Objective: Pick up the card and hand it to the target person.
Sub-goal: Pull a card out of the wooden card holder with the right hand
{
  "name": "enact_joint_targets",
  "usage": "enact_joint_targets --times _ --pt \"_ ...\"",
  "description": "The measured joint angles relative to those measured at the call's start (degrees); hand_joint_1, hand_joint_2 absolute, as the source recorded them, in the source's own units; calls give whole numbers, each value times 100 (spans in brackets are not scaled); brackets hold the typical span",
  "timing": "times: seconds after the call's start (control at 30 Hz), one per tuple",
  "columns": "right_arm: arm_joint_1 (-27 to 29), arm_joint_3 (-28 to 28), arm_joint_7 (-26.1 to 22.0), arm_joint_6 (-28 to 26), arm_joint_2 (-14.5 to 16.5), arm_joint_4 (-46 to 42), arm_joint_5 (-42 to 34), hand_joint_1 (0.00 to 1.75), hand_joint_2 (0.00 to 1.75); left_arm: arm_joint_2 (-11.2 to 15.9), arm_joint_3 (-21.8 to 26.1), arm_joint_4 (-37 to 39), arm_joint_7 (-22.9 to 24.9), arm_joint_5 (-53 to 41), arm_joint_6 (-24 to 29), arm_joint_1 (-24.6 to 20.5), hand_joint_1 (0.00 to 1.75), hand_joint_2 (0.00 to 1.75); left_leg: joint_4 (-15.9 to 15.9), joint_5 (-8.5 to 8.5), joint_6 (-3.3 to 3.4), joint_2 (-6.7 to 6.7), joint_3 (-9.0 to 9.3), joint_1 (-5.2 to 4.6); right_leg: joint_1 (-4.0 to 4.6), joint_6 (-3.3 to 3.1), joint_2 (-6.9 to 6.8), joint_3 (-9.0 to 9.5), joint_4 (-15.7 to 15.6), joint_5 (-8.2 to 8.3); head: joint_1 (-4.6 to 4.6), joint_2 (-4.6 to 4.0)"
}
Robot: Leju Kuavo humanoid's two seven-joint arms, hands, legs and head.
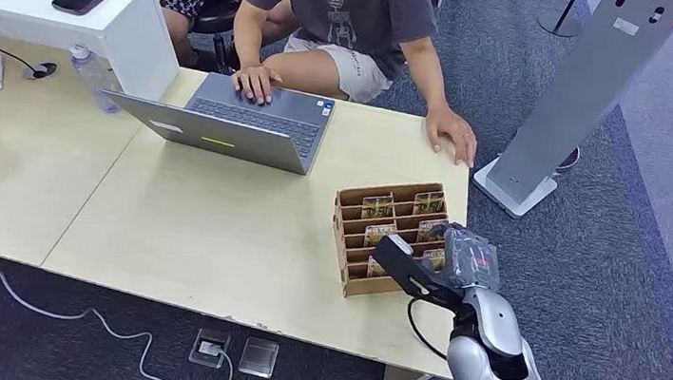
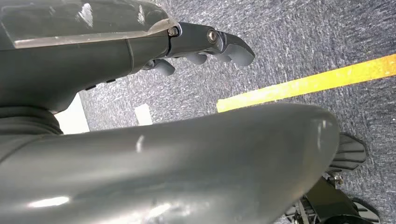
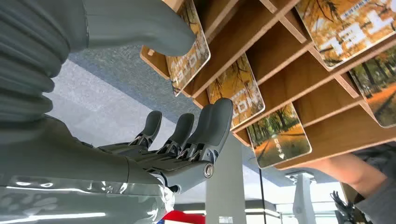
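The right hand point(image 1: 470, 259) hovers at the near right corner of the wooden card rack point(image 1: 349, 213) on the table point(image 1: 214, 224). In the right wrist view its thumb point(image 3: 140, 25) lies against the face of the nearest card point(image 3: 191, 51), while the fingers point(image 3: 210, 123) extend just beside the neighbouring cards, apart and gripping nothing. That view shows autumn-tree prints on the cards, which the head view leaves too small to read. Each card stands tilted in its slot, long axis running out of the rack, printed face toward the hand. The left hand point(image 2: 205, 44) hangs over the carpet point(image 2: 303, 32), fingers loosely curled, holding nothing. A seated person point(image 1: 352, 20) rests a hand point(image 1: 454, 135) on the table's far edge, beside a laptop point(image 1: 245, 122).
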Motion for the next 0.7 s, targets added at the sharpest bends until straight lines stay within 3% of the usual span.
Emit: enact_joint_targets --times 0.43,0.7 --pt "112 -4 62 -1 -9 44 -2 79 175 0 0 0 3 -25 -16 0 0 0 0 0 0 1 1 0 0 0 0 0 0 0 1 0" --pt "183 -5 73 -3 -22 48 -1 89 175 0 -1 0 3 -41 -26 0 0 0 0 0 0 1 1 0 0 0 0 1 0 0 1 0"
